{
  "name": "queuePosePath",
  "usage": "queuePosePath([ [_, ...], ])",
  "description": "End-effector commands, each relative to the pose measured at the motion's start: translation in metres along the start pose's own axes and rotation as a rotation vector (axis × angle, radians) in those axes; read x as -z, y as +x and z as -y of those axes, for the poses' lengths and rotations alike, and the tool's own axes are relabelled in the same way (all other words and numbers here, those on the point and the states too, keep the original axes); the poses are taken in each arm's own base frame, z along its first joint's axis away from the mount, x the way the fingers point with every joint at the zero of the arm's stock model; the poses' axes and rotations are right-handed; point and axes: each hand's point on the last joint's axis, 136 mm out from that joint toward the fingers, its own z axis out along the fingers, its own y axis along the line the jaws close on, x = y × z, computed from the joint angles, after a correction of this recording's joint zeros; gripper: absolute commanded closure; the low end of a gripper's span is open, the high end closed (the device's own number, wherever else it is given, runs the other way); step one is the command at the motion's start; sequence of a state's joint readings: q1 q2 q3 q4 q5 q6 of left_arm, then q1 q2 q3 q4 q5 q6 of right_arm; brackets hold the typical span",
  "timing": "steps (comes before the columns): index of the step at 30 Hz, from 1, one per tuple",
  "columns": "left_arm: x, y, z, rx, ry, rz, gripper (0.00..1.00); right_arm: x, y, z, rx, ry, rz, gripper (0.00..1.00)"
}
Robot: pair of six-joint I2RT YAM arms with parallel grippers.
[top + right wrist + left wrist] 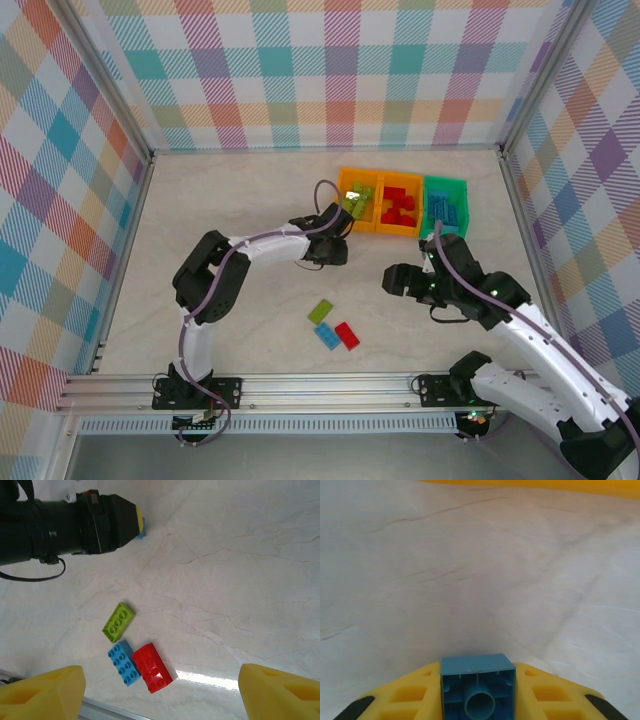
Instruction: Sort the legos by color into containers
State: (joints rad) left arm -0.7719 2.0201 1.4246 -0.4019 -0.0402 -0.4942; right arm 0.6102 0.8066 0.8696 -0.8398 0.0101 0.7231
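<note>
A blue lego (477,672) sat pinched in the left claw (478,702), underside showing; green lego (118,622), loose blue lego (123,662) and red lego (152,667) lay flat near the right claw (397,278).

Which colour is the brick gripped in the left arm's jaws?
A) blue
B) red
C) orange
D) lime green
A: in the left wrist view a blue brick, its hollow underside facing the camera, sits clamped between the yellow fingers of the left jaws.
</note>
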Motion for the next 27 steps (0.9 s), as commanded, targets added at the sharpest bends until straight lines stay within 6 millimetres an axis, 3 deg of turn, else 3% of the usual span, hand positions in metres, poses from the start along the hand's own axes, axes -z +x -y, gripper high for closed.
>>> queuePosePath([
  [1, 0.059, -0.026, 0.079, -0.118, 0.221, 0.103, 0.72, 0.027, -0.016, 0.009, -0.071, 0.048, 0.119, 0.19],
  [3, 0.077, -0.041, 0.113, -0.164, 0.296, 0.166, 0.72, 0.039, -0.021, 0.030, -0.123, 0.134, 0.189, 0.20],
  [6, 0.083, -0.068, 0.158, -0.241, 0.377, 0.258, 0.72, 0.050, -0.021, 0.053, -0.184, 0.212, 0.268, 0.20],
  [12, 0.054, -0.118, 0.219, -0.310, 0.469, 0.362, 0.73, 0.061, -0.016, 0.065, -0.243, 0.211, 0.315, 0.21],
  [18, 0.033, -0.152, 0.255, -0.439, 0.513, 0.519, 0.70, 0.058, -0.011, 0.064, -0.194, 0.216, 0.275, 0.20],
  [22, 0.023, -0.167, 0.262, -0.458, 0.517, 0.630, 0.65, 0.053, -0.010, 0.059, -0.160, 0.211, 0.240, 0.20],
  [24, 0.017, -0.174, 0.259, -0.435, 0.492, 0.668, 0.60, 0.052, -0.008, 0.058, -0.158, 0.207, 0.231, 0.20],
  [27, 0.020, -0.179, 0.258, -0.411, 0.479, 0.682, 0.46, 0.055, -0.007, 0.060, -0.160, 0.205, 0.236, 0.20],
])
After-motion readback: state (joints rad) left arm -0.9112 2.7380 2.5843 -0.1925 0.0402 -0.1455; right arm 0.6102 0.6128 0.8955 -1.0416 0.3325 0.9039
